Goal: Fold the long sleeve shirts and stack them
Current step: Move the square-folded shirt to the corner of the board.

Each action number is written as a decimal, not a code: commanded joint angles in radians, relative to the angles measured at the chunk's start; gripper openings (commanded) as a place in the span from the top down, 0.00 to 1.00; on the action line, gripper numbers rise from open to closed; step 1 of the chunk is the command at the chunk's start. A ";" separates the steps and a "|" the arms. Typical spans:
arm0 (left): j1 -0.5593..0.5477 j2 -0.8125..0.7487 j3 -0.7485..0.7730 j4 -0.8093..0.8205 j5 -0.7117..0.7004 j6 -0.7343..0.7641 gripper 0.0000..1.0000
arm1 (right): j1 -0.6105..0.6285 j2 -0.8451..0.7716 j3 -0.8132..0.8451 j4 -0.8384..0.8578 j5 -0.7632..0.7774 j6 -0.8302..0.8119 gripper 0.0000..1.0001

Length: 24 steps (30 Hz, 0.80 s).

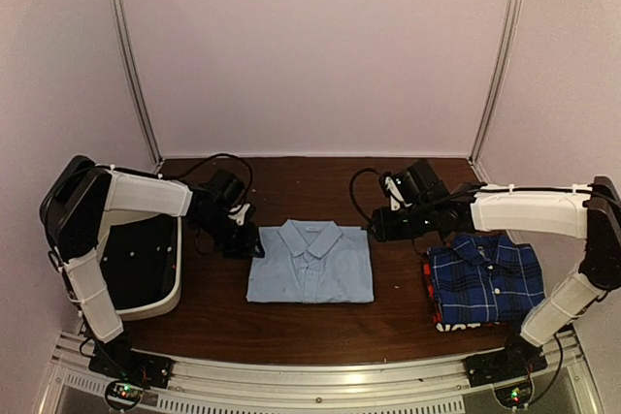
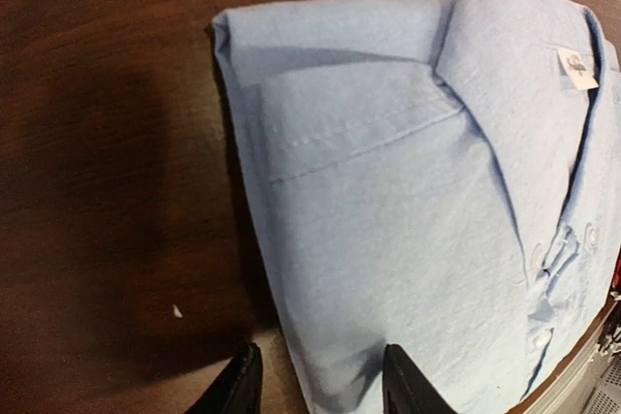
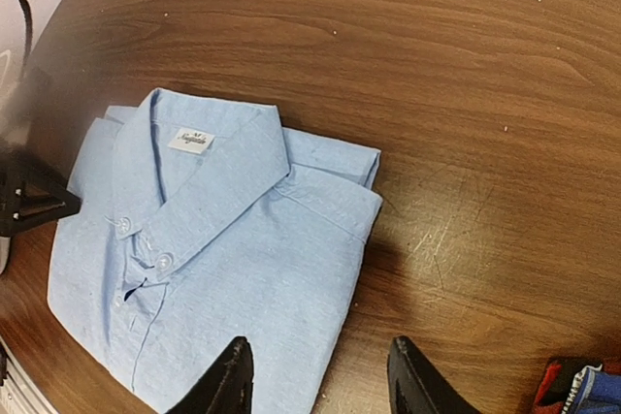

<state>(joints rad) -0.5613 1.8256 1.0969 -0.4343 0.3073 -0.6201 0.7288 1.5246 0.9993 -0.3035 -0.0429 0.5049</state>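
Trouble from here would most likely come in the lift. The light blue shirt (image 1: 310, 261) lies folded flat, collar toward the far edge, about midway along the surface (image 1: 310, 186), and it is not yet on the pile. If either hand pinches only the top layer, the fold could fall open. If the two rise unevenly, the cloth could sag in the middle and land crooked. The pile, a plaid shirt (image 1: 485, 280) lying on a red-and-black shirt (image 1: 428, 290), sits close to the right edge toward the near right corner, close by the right arm. A careless sweep across could drag it askew or nudge it toward that edge.

The left hand (image 2: 320, 387) stands open, holding nothing. It is at the blue shirt's left side: in its wrist view the folded left border runs up between the two fingers, one over bare wood, the other over cloth. The right hand (image 3: 320, 375) is likewise open and empty, at the shirt's right side. Its wrist view shows the shirt's right border between its fingers, with dark wood on the outer side. Whether either hand touches the cloth I cannot tell. The plaid pile lies well apart from the left hand and near the right one.
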 commanded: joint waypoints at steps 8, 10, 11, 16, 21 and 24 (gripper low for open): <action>-0.035 0.079 0.046 0.052 0.006 -0.053 0.89 | 0.000 -0.094 -0.034 -0.012 0.038 0.018 0.51; -0.035 0.073 0.059 0.042 -0.022 -0.068 1.00 | -0.001 -0.101 -0.036 -0.014 0.049 0.013 0.50; -0.034 0.069 0.069 0.033 -0.037 -0.072 1.00 | -0.002 -0.104 -0.037 -0.015 0.060 0.009 0.50; -0.012 0.071 0.139 -0.036 -0.123 -0.060 1.00 | -0.001 -0.118 -0.036 -0.020 0.076 -0.001 0.50; 0.072 0.086 0.207 -0.094 -0.168 -0.017 1.00 | -0.002 -0.139 -0.038 -0.025 0.093 -0.008 0.49; 0.126 0.105 0.248 -0.121 -0.194 0.016 1.00 | -0.002 -0.147 -0.037 -0.025 0.089 -0.007 0.49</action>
<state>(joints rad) -0.5060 1.9003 1.2842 -0.5091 0.1879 -0.6556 0.7288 1.4101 0.9749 -0.3145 0.0124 0.5014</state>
